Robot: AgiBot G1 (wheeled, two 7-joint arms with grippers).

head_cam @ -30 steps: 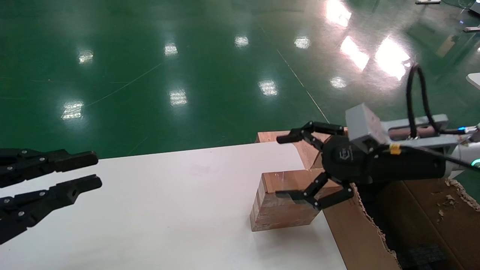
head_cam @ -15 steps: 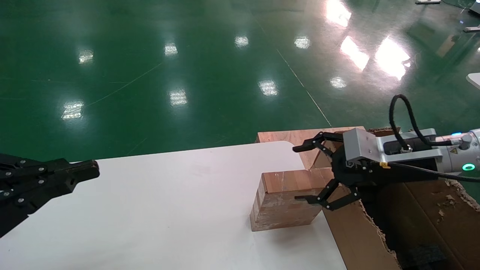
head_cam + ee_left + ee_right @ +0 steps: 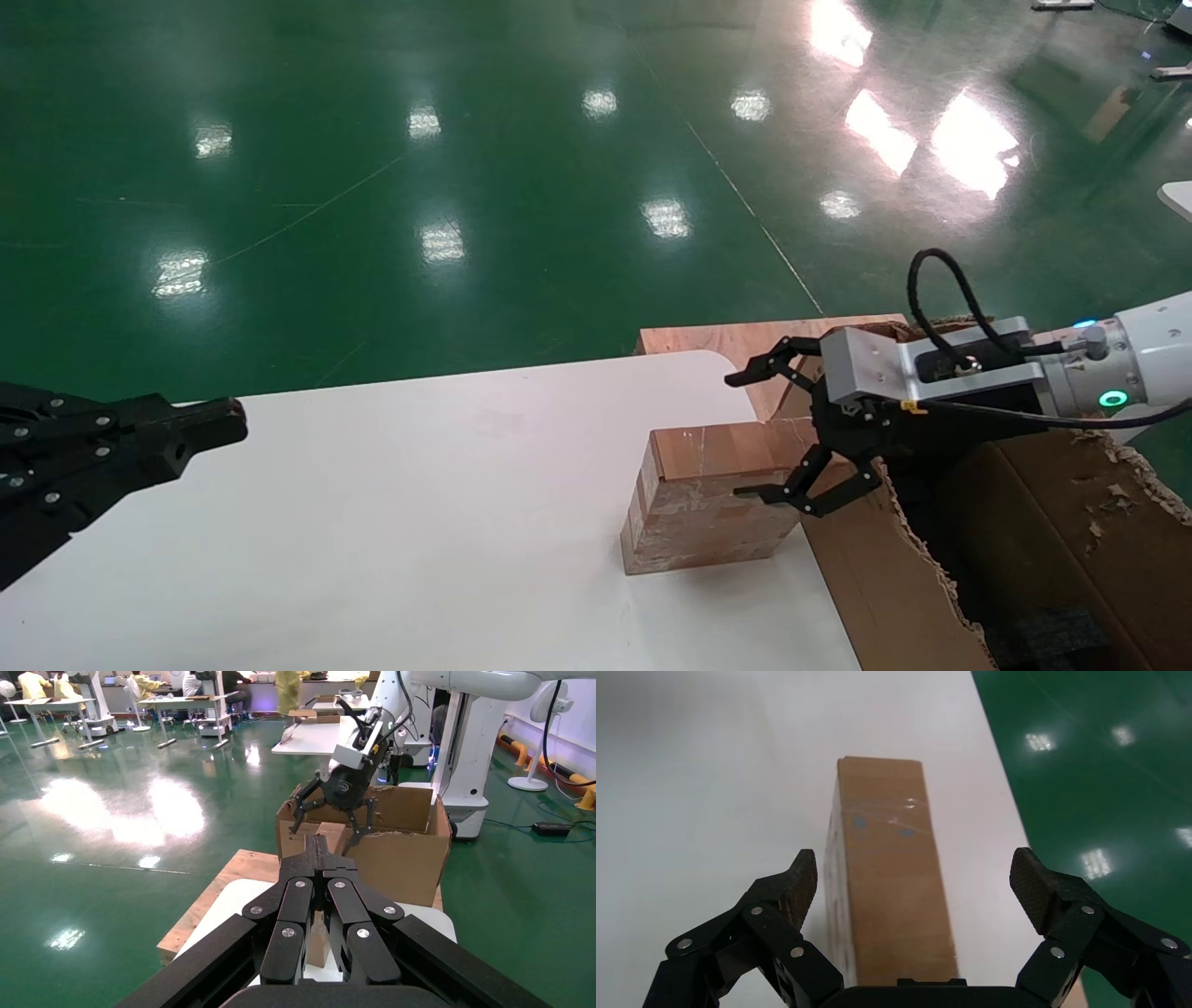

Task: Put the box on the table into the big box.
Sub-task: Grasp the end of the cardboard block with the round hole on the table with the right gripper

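The small reddish-brown taped box (image 3: 712, 503) lies on the white table (image 3: 419, 513), close to the big carton (image 3: 885, 578). My right gripper (image 3: 742, 433) is open at the small box's carton-side end, one finger above its far edge and one over its near side. In the right wrist view the box (image 3: 891, 881) lies between the spread fingers of this gripper (image 3: 916, 881), and none is pressing on it. My left gripper (image 3: 233, 424) is shut and empty over the table's left part. It also shows in the left wrist view (image 3: 316, 843).
A pale plywood board (image 3: 708, 337) lies beyond the table's rounded corner. The big carton has ragged torn edges and a dark inside, and it stands against the table's right edge. The green floor surrounds everything. In the left wrist view the carton (image 3: 400, 860) stands behind the small box.
My right gripper has come down and drawn back towards the carton, and now straddles the small box's end. My left gripper has gone from open to shut. The small box has not moved.
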